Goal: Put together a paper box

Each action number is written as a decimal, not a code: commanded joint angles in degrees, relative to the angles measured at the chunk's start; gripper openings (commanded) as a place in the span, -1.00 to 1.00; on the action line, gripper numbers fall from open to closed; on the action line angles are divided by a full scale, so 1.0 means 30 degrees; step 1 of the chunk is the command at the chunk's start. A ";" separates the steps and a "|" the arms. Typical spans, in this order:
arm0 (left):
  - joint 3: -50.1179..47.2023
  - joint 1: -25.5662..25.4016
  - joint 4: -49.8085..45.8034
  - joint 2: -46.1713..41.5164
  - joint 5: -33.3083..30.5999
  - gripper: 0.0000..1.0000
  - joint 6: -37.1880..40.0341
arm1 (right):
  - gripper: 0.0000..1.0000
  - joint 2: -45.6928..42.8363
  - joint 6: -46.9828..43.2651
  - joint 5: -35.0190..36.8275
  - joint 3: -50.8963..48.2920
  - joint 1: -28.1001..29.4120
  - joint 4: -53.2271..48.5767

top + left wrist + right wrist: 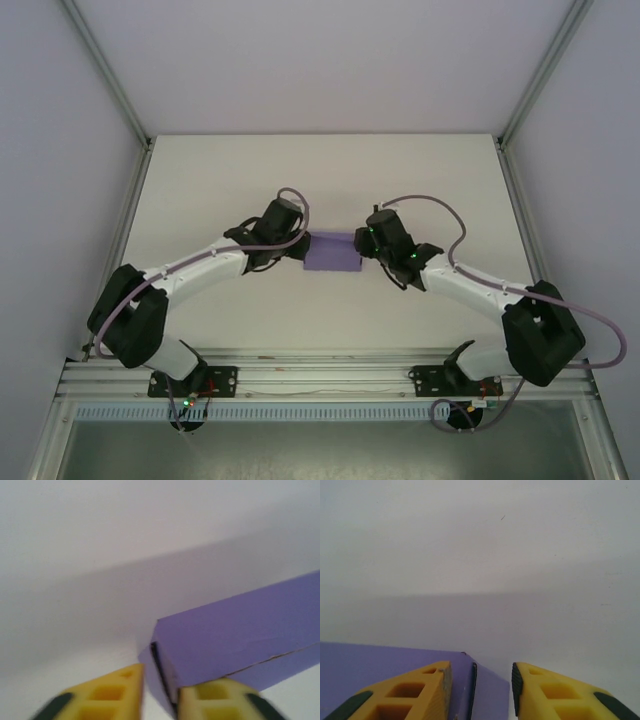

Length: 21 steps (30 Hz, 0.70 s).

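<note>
The paper box [333, 252] is a small closed lavender-purple rectangular box lying flat at the middle of the white table [330, 170]. My left gripper [300, 244] is at its left end and my right gripper [362, 243] at its right end. In the left wrist view the box [240, 630] has its end flap with a dark slit between the yellow fingers [105, 695]. The left gripper [160, 697] is open, one finger against the box's side and the other apart from it. The right gripper [481, 690] is open, one finger over the box [380, 660] and the other clear of its end.
Grey enclosure walls with metal corner posts [110, 75] stand on both sides of the table. An aluminium rail [320, 375] with both arm bases runs along the near edge.
</note>
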 commanded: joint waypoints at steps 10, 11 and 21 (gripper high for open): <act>0.2487 -0.0211 -0.4341 -0.2160 0.0137 0.68 0.0083 | -0.29 0.0545 0.0339 -0.0352 -0.1956 0.0127 -0.1190; 0.2623 -0.0142 -0.4276 -0.2065 0.0060 0.78 -0.0259 | -0.29 0.0463 0.0224 -0.0360 -0.2085 0.0130 -0.1067; 0.3332 0.1669 -0.4153 0.0815 0.2763 0.52 -0.1612 | -0.33 0.0547 -0.0206 -0.0353 -0.2828 0.0128 -0.0511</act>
